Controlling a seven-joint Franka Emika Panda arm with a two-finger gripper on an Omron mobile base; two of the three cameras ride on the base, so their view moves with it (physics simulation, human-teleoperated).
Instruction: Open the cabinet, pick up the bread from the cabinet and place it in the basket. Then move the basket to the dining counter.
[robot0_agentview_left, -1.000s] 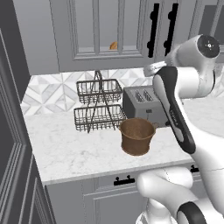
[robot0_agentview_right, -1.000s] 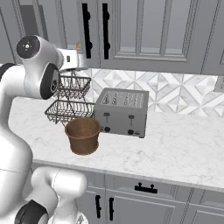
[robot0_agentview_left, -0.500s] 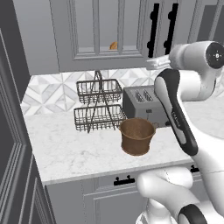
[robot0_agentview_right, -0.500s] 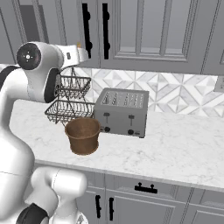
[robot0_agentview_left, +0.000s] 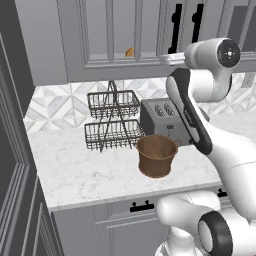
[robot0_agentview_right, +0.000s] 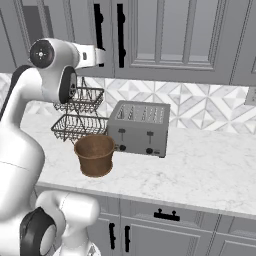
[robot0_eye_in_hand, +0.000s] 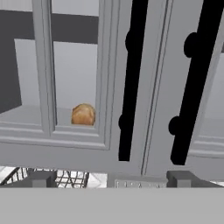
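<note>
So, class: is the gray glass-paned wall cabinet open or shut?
Shut: the gray glass-paned wall cabinet door sits flush, small tan loaf behind glass.

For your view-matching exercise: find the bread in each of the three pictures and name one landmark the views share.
Left base view: bread at top centre, behind the cabinet glass.
Right base view: I cannot make the bread out.
Hand view: bread left of centre, on the shelf behind the glass.
Shared landmark: the long black bar handle.

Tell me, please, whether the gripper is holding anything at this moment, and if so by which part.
Nothing is held. The gripper is open and faces the closed cabinet's black bar handle; the bread sits behind the glass.
</note>
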